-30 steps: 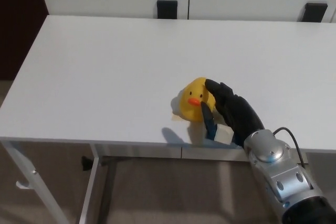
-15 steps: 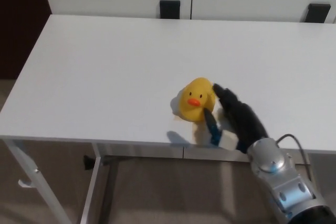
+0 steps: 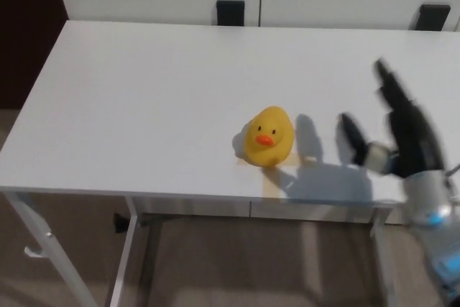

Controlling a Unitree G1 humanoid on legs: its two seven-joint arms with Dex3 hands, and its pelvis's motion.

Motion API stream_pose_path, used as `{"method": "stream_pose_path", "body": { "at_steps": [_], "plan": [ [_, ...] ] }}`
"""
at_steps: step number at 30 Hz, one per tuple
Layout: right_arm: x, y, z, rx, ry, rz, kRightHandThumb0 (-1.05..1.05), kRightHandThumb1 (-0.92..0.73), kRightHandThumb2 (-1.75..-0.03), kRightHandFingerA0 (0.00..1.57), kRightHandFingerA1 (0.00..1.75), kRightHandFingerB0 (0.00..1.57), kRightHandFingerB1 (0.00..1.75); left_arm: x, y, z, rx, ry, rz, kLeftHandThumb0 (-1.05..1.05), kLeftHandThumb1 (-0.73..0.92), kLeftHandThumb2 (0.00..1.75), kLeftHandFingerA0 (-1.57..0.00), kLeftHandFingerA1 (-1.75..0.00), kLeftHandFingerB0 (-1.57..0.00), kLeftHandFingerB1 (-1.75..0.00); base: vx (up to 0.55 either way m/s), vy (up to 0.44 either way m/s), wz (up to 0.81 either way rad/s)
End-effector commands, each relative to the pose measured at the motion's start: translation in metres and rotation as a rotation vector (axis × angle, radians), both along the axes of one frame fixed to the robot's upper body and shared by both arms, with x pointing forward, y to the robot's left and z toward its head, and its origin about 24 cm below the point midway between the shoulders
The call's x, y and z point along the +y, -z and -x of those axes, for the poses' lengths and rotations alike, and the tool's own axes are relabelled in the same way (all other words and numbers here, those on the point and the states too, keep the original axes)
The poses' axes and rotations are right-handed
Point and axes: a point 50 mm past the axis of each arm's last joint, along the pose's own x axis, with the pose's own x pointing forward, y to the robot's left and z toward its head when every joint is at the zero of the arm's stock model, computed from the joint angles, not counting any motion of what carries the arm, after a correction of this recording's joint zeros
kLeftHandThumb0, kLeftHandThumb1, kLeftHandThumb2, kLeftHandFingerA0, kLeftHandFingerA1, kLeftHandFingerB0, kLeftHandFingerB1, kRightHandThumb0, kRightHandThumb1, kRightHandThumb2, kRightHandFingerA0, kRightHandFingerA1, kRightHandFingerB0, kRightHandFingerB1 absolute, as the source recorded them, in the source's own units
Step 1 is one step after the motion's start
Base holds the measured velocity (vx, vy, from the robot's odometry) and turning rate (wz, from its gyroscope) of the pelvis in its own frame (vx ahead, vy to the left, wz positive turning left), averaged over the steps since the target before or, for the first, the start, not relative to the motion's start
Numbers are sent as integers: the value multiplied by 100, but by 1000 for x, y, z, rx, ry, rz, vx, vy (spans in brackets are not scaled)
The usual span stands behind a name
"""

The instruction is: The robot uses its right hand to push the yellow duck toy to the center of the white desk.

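The yellow duck toy (image 3: 268,136) sits upright near the front edge of the white desk (image 3: 144,91), a little right of the middle — its orange beak facing the camera. The right hand (image 3: 399,136) is well apart from it, off to its right, raised above the desk's surface with fingers spread wide, holding nothing — blurred, silver forearm below.

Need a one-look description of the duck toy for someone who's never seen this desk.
Start at the white desk that fills most of the head view, then look near its front edge, about midway across. The yellow duck toy sits there, apart from the black right hand raised open further right. It is the only yellow thing, rounded, with an orange beak and black eyes.
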Motion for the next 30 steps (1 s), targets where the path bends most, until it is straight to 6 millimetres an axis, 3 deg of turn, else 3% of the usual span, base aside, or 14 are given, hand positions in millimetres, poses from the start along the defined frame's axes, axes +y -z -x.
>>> {"method": "stream_pose_path", "body": {
  "at_steps": [1,7,8,10,11,14,15,17,18,21,22,23,28,30],
  "plan": [
    [-108,-77,58,-365,127,157,-66,-85,-65,0,0,0,0,12,-4,11,23,83,-46,1,-39,102,-130,-88,-131,-87,0,0,0],
    [-160,-80,93,-312,203,213,-54,-77,-62,0,0,0,0,18,-7,10,20,51,-54,2,-35,91,-128,-91,-127,-89,0,0,0],
    [-186,-71,115,-253,265,219,-61,-65,-78,1,32,0,10,20,-8,10,20,59,-62,-1,-42,109,-130,-91,-133,-87,0,0,0],
    [-202,-65,132,-213,307,222,-61,-65,-78,1,32,0,10,21,-9,10,21,67,-67,-1,-42,109,-130,-91,-133,-87,0,0,0],
    [-237,-47,175,-132,445,150,-52,-72,-68,19,71,3,33,24,-10,10,16,63,-70,6,-48,122,-141,-85,-140,-83,0,0,0],
    [-252,-36,195,-101,520,95,-45,-71,-61,23,81,3,46,25,-11,10,11,52,-69,-3,-46,121,-141,-87,-139,-86,0,0,0],
    [-260,-28,207,-67,566,123,-22,-60,-86,19,90,3,67,26,-12,9,3,44,-67,1,-42,129,-142,-86,-134,-85,0,0,0],
    [-266,-23,217,-43,594,146,-22,-60,-86,19,90,3,67,26,-12,9,-3,39,-65,1,-42,129,-142,-86,-134,-85,0,0,0],
    [-278,-4,234,50,663,199,-30,-65,-77,36,67,22,51,27,-13,9,-4,42,-70,-6,-45,121,-140,-88,-137,-86,0,0,0],
    [-289,22,261,235,735,359,-31,-59,-77,49,78,28,50,29,-14,8,-4,48,-78,-5,-43,114,-133,-91,-137,-87,0,0,0],
    [-290,29,271,295,728,424,-25,-42,-106,47,74,26,60,29,-14,7,-6,52,-81,-8,-38,99,-130,-93,-135,-91,0,0,0],
    [-289,30,275,319,715,456,-25,-42,-106,47,74,26,60,29,-14,6,-7,53,-82,-8,-38,99,-130,-93,-135,-91,0,0,0],
    [-292,52,291,461,723,410,-20,-47,-87,63,59,40,45,29,-15,4,-14,63,-79,-11,-38,99,-131,-90,-133,-87,0,0,0],
    [-295,61,299,533,739,343,-13,-42,-99,68,57,48,44,29,-15,5,-14,67,-80,-9,-41,105,-133,-89,-132,-86,0,0,0]
  ]
}}
